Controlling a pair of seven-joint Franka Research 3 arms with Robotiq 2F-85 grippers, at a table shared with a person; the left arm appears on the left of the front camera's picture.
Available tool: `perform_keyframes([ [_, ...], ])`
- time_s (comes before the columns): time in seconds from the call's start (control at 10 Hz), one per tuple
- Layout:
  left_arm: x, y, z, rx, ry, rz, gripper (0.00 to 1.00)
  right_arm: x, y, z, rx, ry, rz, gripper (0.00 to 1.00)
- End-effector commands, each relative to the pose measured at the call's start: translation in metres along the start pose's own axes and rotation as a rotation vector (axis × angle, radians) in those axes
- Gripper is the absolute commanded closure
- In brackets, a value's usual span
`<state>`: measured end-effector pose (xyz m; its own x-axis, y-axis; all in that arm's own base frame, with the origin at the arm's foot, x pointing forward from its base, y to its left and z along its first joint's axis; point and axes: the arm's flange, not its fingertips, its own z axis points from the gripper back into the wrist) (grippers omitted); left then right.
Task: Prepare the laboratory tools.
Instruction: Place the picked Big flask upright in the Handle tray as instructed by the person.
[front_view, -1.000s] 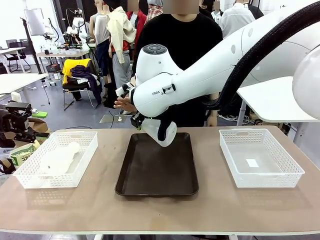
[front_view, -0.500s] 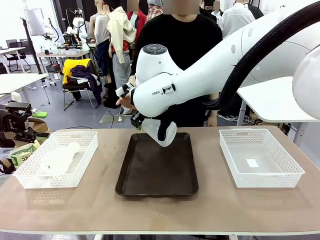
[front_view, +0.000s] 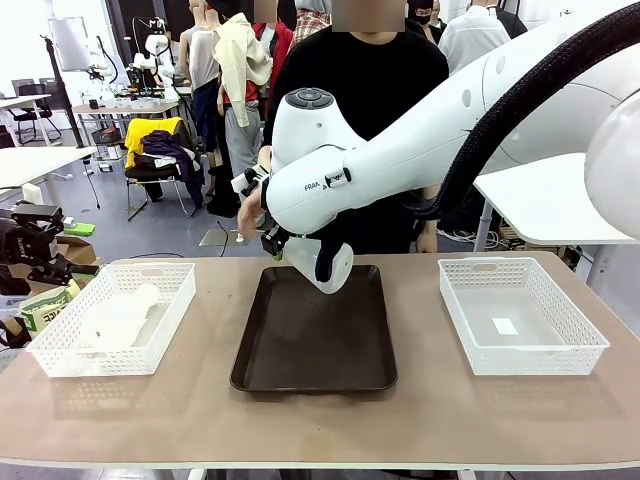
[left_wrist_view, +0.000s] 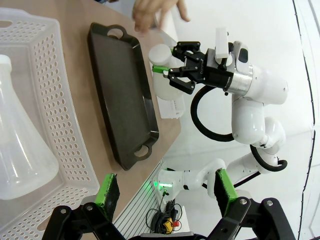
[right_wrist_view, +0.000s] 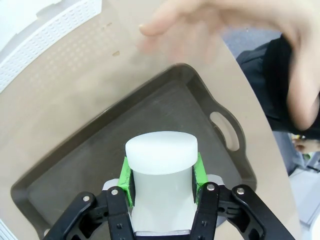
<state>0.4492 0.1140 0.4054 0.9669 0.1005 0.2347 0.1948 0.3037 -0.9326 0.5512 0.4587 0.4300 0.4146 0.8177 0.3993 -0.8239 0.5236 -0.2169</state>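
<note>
R gripper (right_wrist_view: 162, 179) is clamping a flask (right_wrist_view: 160, 150), green pads squeezing the narrow part from both sides, so def closed on it and carrying it. Directly underneath, the brown tray (right_wrist_view: 90, 150) is sitting w/ nothing on it. The flask is hanging in the air over the tray's far end, not touching it afaict. Just past the gripper a person's hand (right_wrist_view: 235, 35) is hovering, blurry, fingers spread. Can't tell if it's reaching for the flask or not.

L gripper (left_wrist_view: 166, 192) is sitting wide open, nothing between the pads. Ahead of it and off to one side the second flask (left_wrist_view: 22, 145) is lying on its side in a white mesh basket (left_wrist_view: 60, 75), well apart from the fingers, nobody touching it.

Progress imo: first half is underway but not finished. Flask no. 1 is over the tray but not set down (or handed over, whichever the plan is). Flask no. 2 is waiting in the basket, untouched. What's left, I'm guessing: lower & release the first one upright w/o tipping it, then grab the other. That one is lying down and it's smooth and round, so prob awkward to pick up.
</note>
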Motion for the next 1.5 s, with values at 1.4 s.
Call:
perform_keyframes([
  [1.4, -0.0004, -0.0013, 0.0015, 0.000, -0.004, -0.003, 0.00, 0.0000, 0.0000, 0.0000, 0.000, 0.000, 0.000, 1.00],
])
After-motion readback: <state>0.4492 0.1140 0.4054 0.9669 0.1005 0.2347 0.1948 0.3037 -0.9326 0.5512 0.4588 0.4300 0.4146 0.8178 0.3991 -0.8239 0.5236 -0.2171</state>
